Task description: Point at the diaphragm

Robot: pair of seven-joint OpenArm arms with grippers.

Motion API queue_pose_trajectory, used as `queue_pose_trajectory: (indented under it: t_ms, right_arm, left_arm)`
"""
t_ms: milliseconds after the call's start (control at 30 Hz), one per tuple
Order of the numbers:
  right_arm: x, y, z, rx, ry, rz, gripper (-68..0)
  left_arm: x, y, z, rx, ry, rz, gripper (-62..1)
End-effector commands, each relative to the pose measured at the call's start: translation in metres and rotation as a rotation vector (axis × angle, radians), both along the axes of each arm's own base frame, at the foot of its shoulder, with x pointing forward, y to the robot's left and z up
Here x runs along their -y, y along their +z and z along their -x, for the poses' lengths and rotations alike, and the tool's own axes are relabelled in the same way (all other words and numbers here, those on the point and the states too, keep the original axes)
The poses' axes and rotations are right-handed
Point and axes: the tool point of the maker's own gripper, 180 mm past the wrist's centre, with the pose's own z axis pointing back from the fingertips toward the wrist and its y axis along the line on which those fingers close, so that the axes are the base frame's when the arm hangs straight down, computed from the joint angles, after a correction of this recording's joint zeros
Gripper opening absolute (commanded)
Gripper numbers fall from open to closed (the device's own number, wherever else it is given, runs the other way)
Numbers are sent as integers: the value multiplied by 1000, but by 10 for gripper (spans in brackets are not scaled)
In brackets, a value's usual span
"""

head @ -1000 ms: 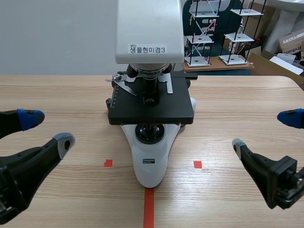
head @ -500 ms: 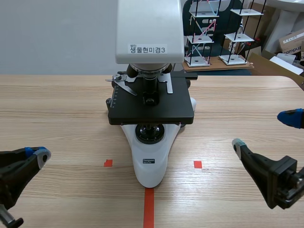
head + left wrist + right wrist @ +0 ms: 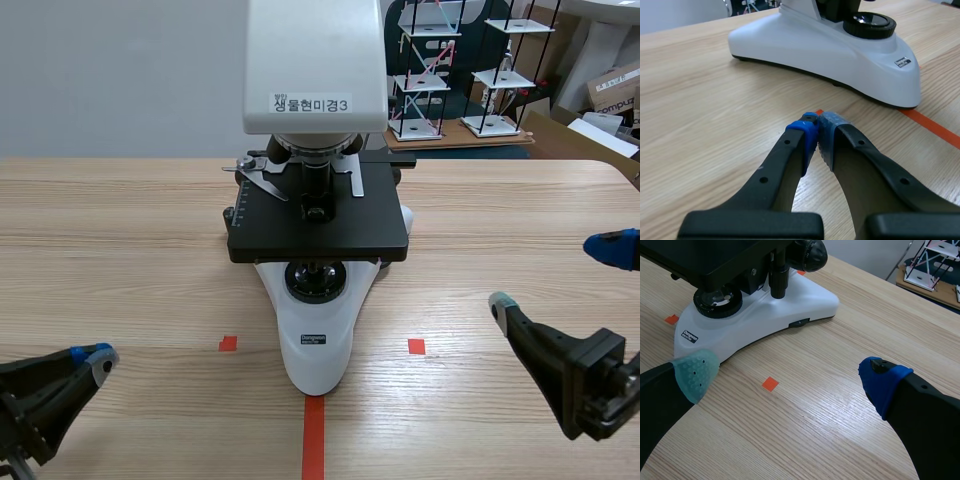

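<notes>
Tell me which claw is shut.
The left claw: it is closed tip to tip on nothing, while the right claw stands wide open.

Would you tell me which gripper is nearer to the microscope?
Probably right: the right gripper, open, hovers level with the microscope base; the left gripper, shut, sits farther back toward the robot.

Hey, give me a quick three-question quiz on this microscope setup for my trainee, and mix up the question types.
1. True or false: the left gripper has its jaws shut on nothing.
2. The right gripper has its jaws: A) open, B) shut on nothing, C) shut on a slide.
3. Fill in: the orange-red tape line runs up to the front of the ___ microscope base.
Key: 1 true; 2 A; 3 white.
</notes>
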Motion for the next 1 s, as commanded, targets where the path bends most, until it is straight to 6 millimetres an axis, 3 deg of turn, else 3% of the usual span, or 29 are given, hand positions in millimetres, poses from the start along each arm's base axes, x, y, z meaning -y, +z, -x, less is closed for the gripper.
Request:
queue_pose_trajectory:
  t_ms: [0,233,433,733,967]
  right_arm:
    - [-4,9,-3,29,9,-19,-58]
    - [-4,9,-3,30,9,-19,-58]
    - [-4,9,-3,30,9,-19,-58]
    - [-4,9,-3,29,9,-19,-58]
    - [-4,8,-3,29,9,-19,-58]
  left_arm:
    - [2,9,-12,54,-8,29,-573]
    - [17,-17,-21,56,-58,-17,-573]
    - [40,-18,-18,88,-59,18,-573]
    - [55,0,-24,201,-21,131,-573]
    - [50,17,-32,296,-2,171,-573]
